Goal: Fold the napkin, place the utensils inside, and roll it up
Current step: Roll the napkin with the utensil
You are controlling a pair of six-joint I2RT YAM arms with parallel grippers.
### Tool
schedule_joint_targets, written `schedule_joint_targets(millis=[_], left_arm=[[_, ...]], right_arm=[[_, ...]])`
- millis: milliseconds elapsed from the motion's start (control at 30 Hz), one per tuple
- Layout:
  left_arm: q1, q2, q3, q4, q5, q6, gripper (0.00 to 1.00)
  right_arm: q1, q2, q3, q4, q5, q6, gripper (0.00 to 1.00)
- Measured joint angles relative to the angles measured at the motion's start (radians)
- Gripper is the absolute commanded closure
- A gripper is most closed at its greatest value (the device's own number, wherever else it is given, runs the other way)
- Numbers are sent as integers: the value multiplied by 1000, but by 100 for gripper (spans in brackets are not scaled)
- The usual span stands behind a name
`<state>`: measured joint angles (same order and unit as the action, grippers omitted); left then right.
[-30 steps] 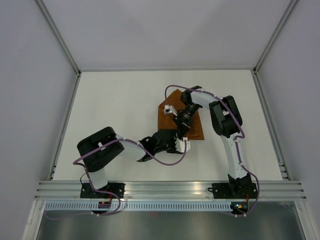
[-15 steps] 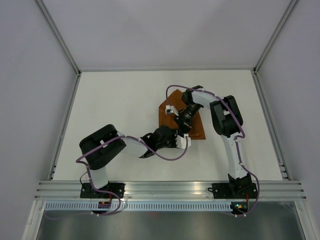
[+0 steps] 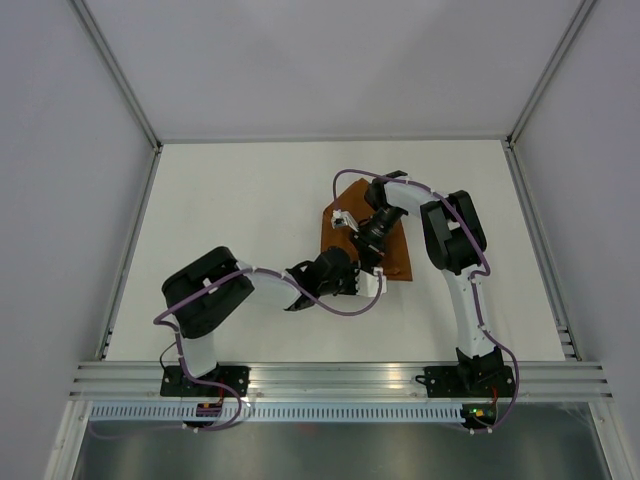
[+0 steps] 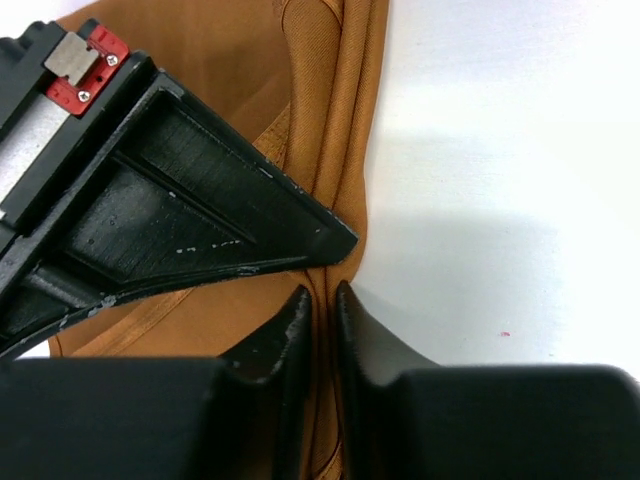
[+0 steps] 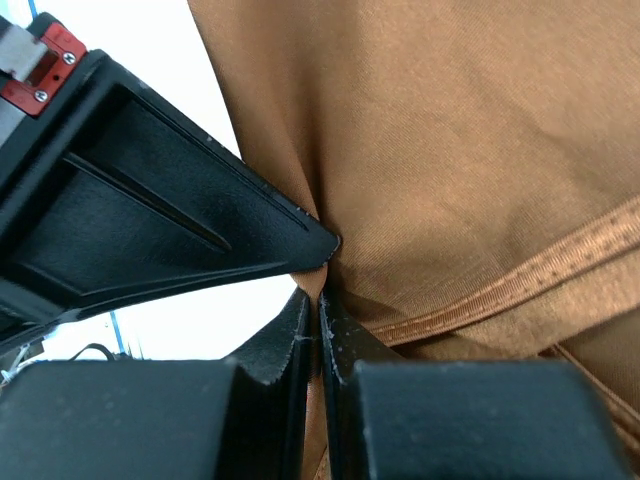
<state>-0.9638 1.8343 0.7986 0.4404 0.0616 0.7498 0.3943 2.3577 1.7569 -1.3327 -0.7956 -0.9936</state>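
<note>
Top external view: the rust-orange, slightly shiny cloth napkin (image 3: 397,258) lies partly folded on the white table (image 3: 230,220), just toward 3 o'clock of its centre, with both arms over it. Within the last second the left arm has stayed at the cloth's 6 o'clock edge. The left hand (image 4: 322,300), which stood spread a second ago, has drawn its fingers in until only a narrow slit remains, and the layered hem runs through that slit, so it reads as pinching the napkin. The right hand (image 5: 320,300), reaching in from 1 o'clock, has not shifted; its fingers are pressed together on a raised pleat of the same cloth.

With both hands gripping fabric, the next fold or the roll looks ready to begin.

No box, tray or other container shows. The napkin is the only wrapper, and no knife can be seen on it or beside it; whether one is tucked inside cannot be told.
</note>
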Motion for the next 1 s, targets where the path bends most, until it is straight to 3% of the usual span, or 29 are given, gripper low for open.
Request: schedule_joint_targets(millis=[167, 267, 367, 467, 767, 1000], left_arm=[[0, 5, 30, -54, 4, -1, 96], [0, 6, 50, -93, 12, -6, 98], [2, 11, 75, -130, 26, -26, 98], [3, 15, 95, -158, 42, -54, 98], [16, 22, 135, -225, 97, -128, 98], [35, 22, 135, -225, 146, -175, 98]], right_arm=[[-2, 0, 0, -2, -1, 1, 83], [-2, -2, -2, -5, -3, 3, 75], [-2, -28, -33, 6, -3, 14, 56], [-2, -77, -82, 32, 3, 27, 46], [-21, -224, -213, 219, 49, 130, 38], [-120, -293, -255, 383, 60, 207, 37]])
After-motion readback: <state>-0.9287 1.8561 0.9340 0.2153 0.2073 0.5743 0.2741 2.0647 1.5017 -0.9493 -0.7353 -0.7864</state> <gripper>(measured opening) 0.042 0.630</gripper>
